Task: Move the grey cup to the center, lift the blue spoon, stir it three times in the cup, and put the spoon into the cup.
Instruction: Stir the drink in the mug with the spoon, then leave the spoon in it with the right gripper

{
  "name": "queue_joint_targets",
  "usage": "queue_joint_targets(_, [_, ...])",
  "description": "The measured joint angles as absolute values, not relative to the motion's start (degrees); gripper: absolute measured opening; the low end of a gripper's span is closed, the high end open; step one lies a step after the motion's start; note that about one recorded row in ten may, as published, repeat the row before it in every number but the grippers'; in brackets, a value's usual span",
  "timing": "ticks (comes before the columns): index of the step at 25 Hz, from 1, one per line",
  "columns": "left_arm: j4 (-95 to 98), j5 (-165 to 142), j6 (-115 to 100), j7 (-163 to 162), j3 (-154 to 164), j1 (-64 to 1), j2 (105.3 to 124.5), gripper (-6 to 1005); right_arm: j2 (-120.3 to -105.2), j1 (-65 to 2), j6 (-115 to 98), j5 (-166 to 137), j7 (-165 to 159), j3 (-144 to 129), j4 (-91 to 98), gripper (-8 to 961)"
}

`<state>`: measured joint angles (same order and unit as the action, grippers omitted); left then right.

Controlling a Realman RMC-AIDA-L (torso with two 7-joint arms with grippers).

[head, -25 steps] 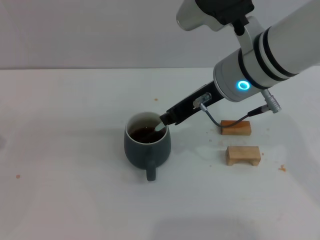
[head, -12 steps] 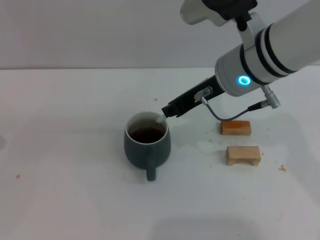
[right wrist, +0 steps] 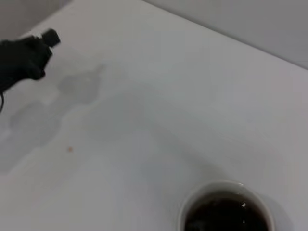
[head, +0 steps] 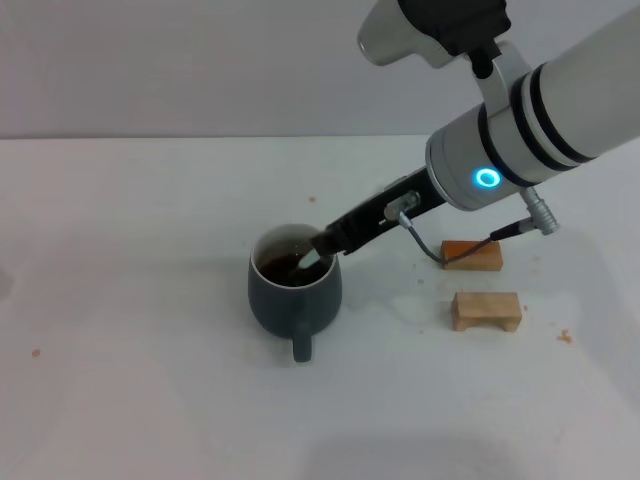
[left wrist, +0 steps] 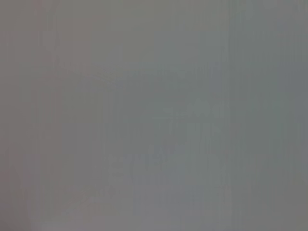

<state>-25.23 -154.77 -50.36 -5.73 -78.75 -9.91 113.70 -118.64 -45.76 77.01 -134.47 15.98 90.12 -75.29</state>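
The grey cup [head: 295, 293] stands near the table's middle, handle toward me, with dark brown liquid inside. It also shows in the right wrist view [right wrist: 225, 210]. My right gripper [head: 333, 241] reaches in from the right, just above the cup's far right rim. It is shut on the blue spoon [head: 314, 260], whose pale handle slants down into the liquid; its bowl is hidden in the cup. A dark shape [right wrist: 25, 57] far off at the table's edge in the right wrist view looks like my left gripper, parked. The left wrist view shows only plain grey.
Two small wooden blocks [head: 472, 256] [head: 486, 309] lie on the white table [head: 150, 220] to the right of the cup, under my right arm. Small brown specks dot the table.
My right gripper moved the spoon to the cup's far side, then back, stirring the liquid. The cup has not moved.
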Motion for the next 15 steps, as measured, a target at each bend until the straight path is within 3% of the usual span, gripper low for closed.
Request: queue_joint_targets(15, [-25.32,-154.78,-50.38,-5.90,-78.83,-9.50,113.68,-2,-118.68,-44.80,73.79,-134.19,18.81,89.36,-74.85,258])
